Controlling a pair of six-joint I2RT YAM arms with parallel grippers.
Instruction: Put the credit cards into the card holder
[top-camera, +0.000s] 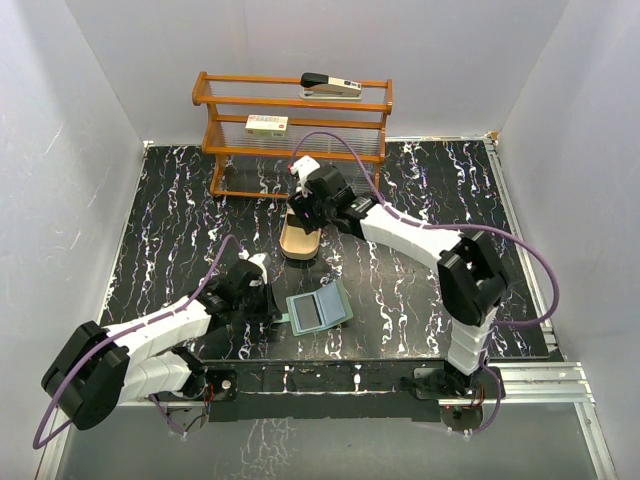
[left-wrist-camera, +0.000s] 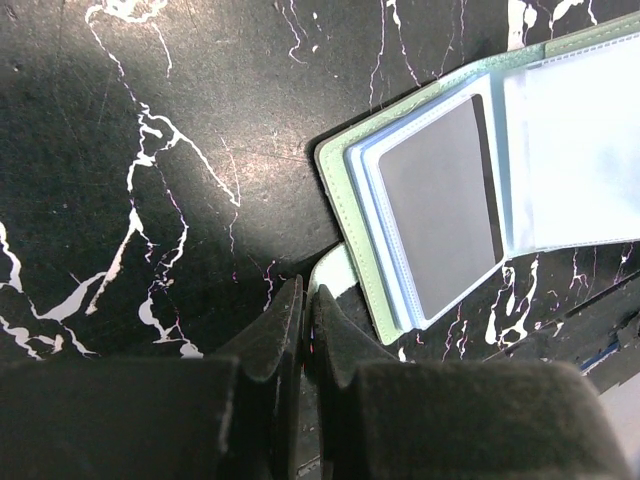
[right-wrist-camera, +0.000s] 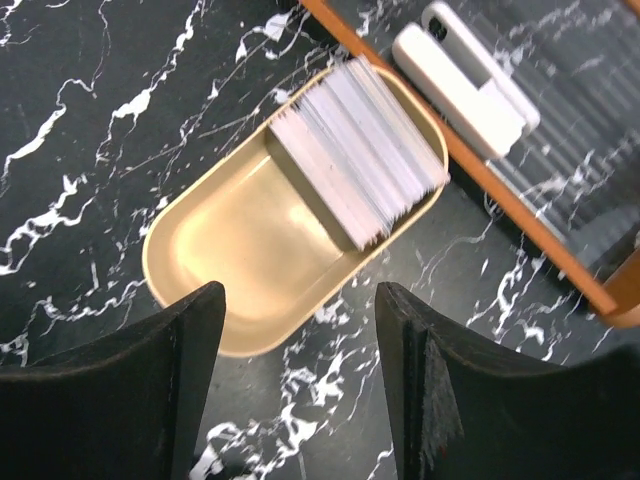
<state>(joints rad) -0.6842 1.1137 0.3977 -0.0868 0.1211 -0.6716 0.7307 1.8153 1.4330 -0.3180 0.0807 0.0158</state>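
Note:
The sage-green card holder (top-camera: 318, 311) lies open on the black marbled table in front of the left arm. In the left wrist view, the card holder (left-wrist-camera: 345, 215) shows a dark grey card (left-wrist-camera: 440, 210) inside a clear pocket. My left gripper (left-wrist-camera: 306, 295) is shut, pinching the holder's pale green closing tab (left-wrist-camera: 335, 268) at its near-left corner. The credit cards (right-wrist-camera: 360, 150) stand as a whitish stack at the far end of a tan oval tray (right-wrist-camera: 230, 260). My right gripper (right-wrist-camera: 300, 292) hovers open above this tray, holding nothing. From above, this gripper (top-camera: 303, 213) covers the stack.
A wooden shelf rack (top-camera: 295, 150) stands at the back, with a stapler (top-camera: 330, 85) on top and a white labelled box (top-camera: 267, 124) on the middle shelf. Its lower rail (right-wrist-camera: 520, 215) runs just beyond the tray, with a white device (right-wrist-camera: 465, 75) behind it.

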